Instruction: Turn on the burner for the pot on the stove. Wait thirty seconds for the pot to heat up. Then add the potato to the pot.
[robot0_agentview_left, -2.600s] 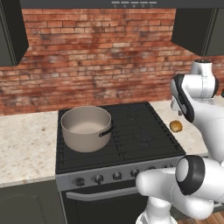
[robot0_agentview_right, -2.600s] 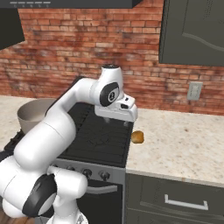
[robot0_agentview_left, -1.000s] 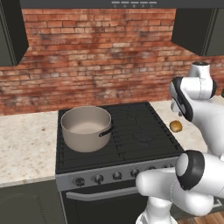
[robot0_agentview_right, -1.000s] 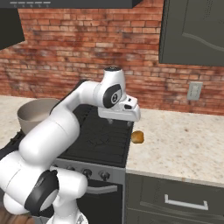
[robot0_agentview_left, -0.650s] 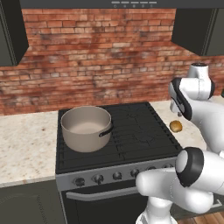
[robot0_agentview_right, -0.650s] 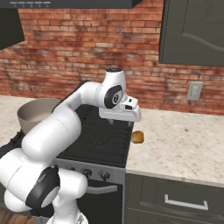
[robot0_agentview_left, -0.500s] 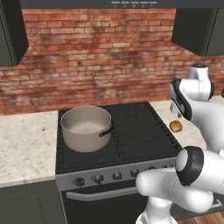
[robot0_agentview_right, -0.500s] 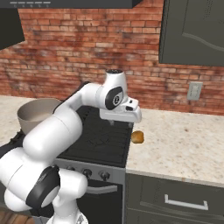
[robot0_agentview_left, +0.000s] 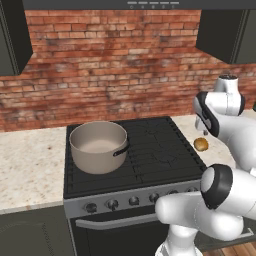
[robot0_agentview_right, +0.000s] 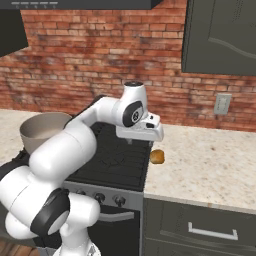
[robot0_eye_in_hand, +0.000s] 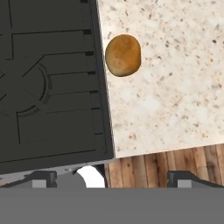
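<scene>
The grey-beige pot (robot0_agentview_left: 97, 147) (robot0_agentview_right: 42, 130) stands on the left front grate of the black stove (robot0_agentview_left: 155, 150) (robot0_agentview_right: 112, 162). On the speckled counter just right of the stove lies the golden-brown potato (robot0_agentview_left: 201, 144) (robot0_agentview_right: 157, 156) (robot0_eye_in_hand: 123, 55). My gripper (robot0_agentview_right: 140, 142) (robot0_agentview_left: 203, 131) (robot0_eye_in_hand: 113, 177) hangs above the stove's right edge, a little left of the potato and well above it. Its fingertips (robot0_eye_in_hand: 41, 177) stand wide apart and open, with nothing between them. The stove's knobs (robot0_agentview_left: 112, 203) run along the silver front strip.
A brick wall backs the counter (robot0_agentview_left: 27, 167) (robot0_agentview_right: 210, 165). Dark cabinets (robot0_agentview_left: 227, 35) (robot0_agentview_right: 222, 35) hang overhead, and a wall outlet (robot0_agentview_right: 222, 104) sits at the right. A drawer (robot0_agentview_right: 210, 232) lies under the right counter. The wood floor (robot0_eye_in_hand: 166, 168) lies below the counter's edge.
The hand has drifted slightly right, towards the potato's side of the stove. Its jaws have stayed open, and the pot and potato have not moved.
</scene>
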